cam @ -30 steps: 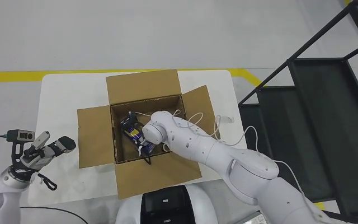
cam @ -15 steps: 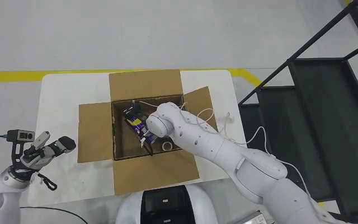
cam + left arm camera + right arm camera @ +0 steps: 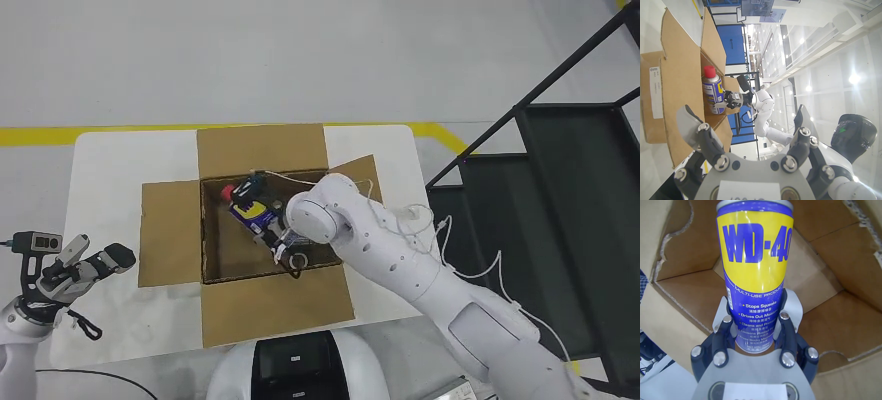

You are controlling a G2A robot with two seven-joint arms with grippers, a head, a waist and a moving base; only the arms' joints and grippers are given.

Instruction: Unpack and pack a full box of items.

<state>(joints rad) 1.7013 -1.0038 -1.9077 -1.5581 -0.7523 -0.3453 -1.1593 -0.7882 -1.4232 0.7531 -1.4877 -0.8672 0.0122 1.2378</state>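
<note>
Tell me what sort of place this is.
Probably an industrial hall or robotics test floor: a yellow painted line crosses the grey floor, black metal stairs stand beside the white table, and blue partition panels line the room.

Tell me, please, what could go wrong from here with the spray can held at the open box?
The right pincer clamps the spray can low, near its base, so the tall can might tip or slip. The can sits between the open flaps of the cardboard box; moving sideways could snag one and drag the box.
</note>
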